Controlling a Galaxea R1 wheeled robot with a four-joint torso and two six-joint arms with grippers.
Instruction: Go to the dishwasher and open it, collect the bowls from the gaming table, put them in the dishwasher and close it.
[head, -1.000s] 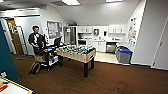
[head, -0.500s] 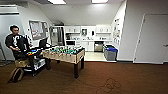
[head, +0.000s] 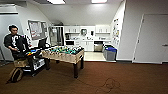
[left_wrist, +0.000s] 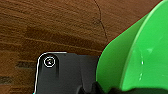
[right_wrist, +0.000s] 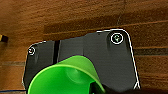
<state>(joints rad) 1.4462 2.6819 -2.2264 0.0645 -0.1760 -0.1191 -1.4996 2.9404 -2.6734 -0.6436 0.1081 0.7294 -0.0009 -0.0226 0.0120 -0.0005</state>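
At each wrist a green bowl (left_wrist: 140, 57) (right_wrist: 65, 77) — seemingly empty; pincer grip can't be told

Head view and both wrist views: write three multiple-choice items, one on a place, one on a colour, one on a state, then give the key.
1. Where do the blue-lidded bins stand?
A. By the right wall at the kitchenette's edge
B. Under the foosball table
C. Beside the seated person

2. What colour is the bowl in the right wrist view?
A. Orange
B. Bright green
C. White

3. How is the white door on the right?
A. Wide open
B. Off its hinges
C. Shut

Key: 1 A, they sit against the right wall past the carpet; 2 B, its rim and inside are green; 3 C, it lies flush in its frame.
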